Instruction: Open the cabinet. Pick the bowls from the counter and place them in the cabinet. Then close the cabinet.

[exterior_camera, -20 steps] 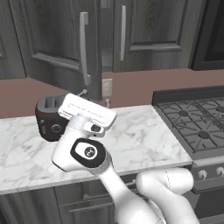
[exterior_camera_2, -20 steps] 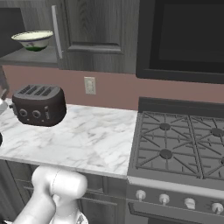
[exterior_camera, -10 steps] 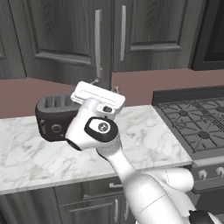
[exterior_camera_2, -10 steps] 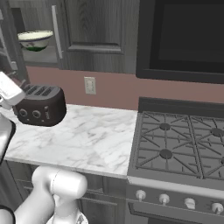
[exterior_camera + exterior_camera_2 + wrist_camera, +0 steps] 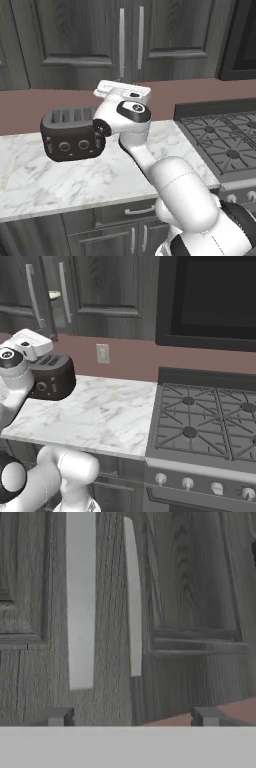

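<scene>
Gripper spread wide, facing the cabinet doors.
Left base view: the hand sits just below the cabinet [image 5: 130, 45], under its two silver handles [image 5: 122, 36]; toaster [image 5: 72, 133] on the counter [image 5: 75, 175] beside the hand; right base view: cabinet [image 5: 90, 296] above and beyond the hand; toaster [image 5: 52, 376] beside it; stove [image 5: 205, 421] far off on the other side; hand view: gripper [image 5: 132, 717] tips well apart; handles [image 5: 80, 602] straight ahead; no bowl can be made out.
</scene>
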Tool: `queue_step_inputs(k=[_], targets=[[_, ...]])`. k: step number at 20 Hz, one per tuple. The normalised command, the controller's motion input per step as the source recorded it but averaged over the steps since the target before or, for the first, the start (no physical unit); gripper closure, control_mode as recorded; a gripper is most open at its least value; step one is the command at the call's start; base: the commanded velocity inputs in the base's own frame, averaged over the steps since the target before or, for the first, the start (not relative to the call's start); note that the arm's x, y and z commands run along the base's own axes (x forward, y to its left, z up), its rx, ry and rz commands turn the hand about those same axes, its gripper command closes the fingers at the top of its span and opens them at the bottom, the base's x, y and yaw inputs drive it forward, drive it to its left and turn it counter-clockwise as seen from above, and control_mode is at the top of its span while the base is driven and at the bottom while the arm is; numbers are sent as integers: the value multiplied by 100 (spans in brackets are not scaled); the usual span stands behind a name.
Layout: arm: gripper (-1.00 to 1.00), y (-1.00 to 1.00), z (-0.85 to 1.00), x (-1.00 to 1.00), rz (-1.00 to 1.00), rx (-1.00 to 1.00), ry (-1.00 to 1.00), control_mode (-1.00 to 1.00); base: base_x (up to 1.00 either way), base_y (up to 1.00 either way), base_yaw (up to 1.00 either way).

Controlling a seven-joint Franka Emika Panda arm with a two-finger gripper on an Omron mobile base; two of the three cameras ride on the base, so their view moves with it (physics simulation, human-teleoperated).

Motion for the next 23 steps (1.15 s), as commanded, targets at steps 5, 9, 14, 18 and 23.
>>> queue_step_inputs(k=[5, 9, 14, 18, 23], targets=[[-100, -80, 0, 97, 17, 3, 18, -100, 0, 0, 0], [-100, -47, -9, 95, 17, 0, 17, -100, 0, 0, 0], [-100, 57, -64, 70, 3, -19, 4, -100, 0, 0, 0], [-100, 100, -84, 62, -1, -39, 0, -100, 0, 0, 0], [-100, 100, -67, 94, -12, -29, 2, -100, 0, 0, 0]])
